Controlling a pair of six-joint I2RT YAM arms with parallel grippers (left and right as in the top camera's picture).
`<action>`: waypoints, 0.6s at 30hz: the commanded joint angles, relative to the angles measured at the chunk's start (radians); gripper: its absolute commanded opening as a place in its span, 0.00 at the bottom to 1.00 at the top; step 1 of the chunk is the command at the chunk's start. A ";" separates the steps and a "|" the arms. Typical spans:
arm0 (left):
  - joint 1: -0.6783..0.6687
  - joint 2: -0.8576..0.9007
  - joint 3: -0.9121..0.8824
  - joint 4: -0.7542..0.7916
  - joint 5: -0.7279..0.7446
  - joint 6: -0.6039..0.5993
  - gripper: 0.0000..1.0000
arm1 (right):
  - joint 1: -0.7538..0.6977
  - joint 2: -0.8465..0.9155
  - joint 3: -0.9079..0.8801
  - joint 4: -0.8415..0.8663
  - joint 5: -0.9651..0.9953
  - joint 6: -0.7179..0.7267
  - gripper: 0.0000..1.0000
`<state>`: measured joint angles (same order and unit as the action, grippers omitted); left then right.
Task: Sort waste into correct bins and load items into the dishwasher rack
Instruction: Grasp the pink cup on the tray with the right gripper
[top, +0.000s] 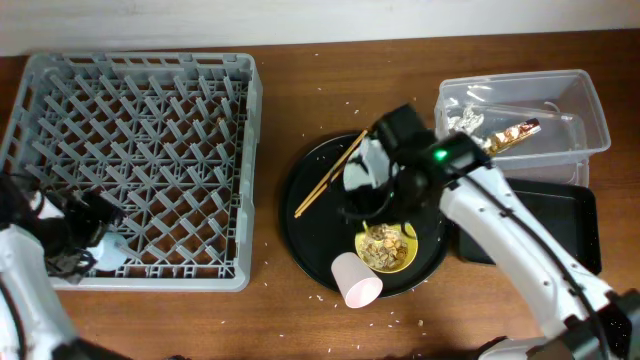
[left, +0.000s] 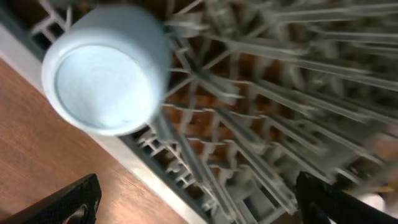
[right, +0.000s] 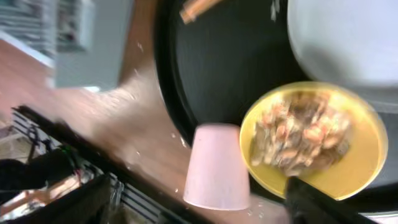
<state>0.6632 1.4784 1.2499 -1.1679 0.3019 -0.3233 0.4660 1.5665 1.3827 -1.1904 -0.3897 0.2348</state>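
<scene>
The grey dishwasher rack (top: 130, 150) fills the left. A small blue cup (top: 110, 255) stands upside down in its front left corner, also in the left wrist view (left: 106, 68). My left gripper (top: 85, 235) (left: 199, 205) is open and empty beside it. My right gripper (top: 375, 195) (right: 193, 208) is open behind the pink cup (top: 355, 280) (right: 214, 168), which lies next to the yellow bowl (top: 388, 247) (right: 311, 140) of tan food bits. The pale plate (top: 362, 165) (right: 345, 40) and chopsticks (top: 330, 175) lie on the round tray. The clear tub (top: 590, 110) holds the gold-brown wrapper (top: 510, 135) and silvery scrap (top: 465, 120).
The large round black tray (top: 305, 215) carries the plate, bowl and chopsticks; the pink cup overhangs its front edge. The shallow black rectangular tray (top: 565, 225) sits in front of the clear tub, partly under my right arm. White crumbs dot the table.
</scene>
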 joint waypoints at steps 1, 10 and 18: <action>-0.055 -0.132 0.067 -0.026 0.144 0.163 0.97 | 0.030 -0.004 -0.042 0.005 0.005 0.056 0.83; -0.771 -0.264 0.066 -0.073 0.175 0.438 0.68 | -0.089 -0.004 -0.043 0.023 -0.125 0.151 0.42; -0.813 -0.263 0.067 0.019 0.142 0.399 0.69 | 0.134 -0.005 -0.152 -0.144 -0.043 0.348 0.50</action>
<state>-0.1673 1.2156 1.3064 -1.1473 0.4557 0.0784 0.5629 1.5681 1.2877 -1.3430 -0.4686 0.4648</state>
